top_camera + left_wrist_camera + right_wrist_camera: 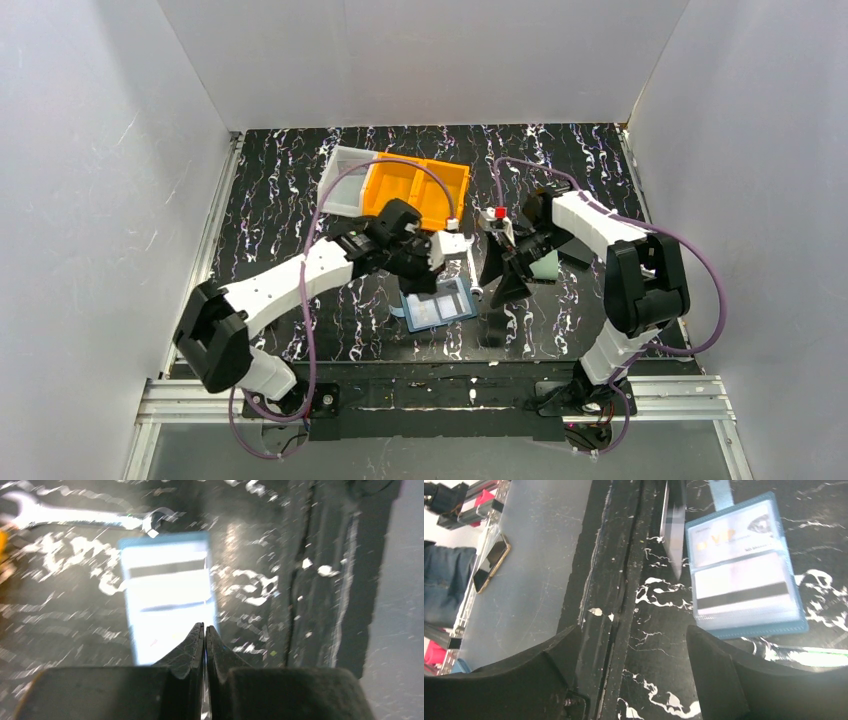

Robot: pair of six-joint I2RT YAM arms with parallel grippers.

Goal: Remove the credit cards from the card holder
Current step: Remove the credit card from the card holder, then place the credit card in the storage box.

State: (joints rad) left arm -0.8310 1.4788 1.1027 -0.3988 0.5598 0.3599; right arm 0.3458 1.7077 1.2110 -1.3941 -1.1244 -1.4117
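Observation:
The blue card holder (438, 303) lies open on the black marbled table, and two pale credit cards (744, 587) sit in its clear pockets. Beside the holder's near edge a thin grey card (673, 530) shows almost edge-on; I cannot tell what supports it. My left gripper (428, 275) hovers over the holder's far side. Its jaws are pressed together (205, 626), with the blurred holder (167, 590) just beyond them. My right gripper (505, 282) is to the right of the holder, its jaws spread wide (633, 635) with only table between them.
An orange bin (415, 190) and a clear tray (345, 178) stand at the back. A silver wrench (75, 516) lies just right of the holder. A grey-green wallet (545, 265) sits behind the right gripper. The table's near rail (624, 555) runs close by.

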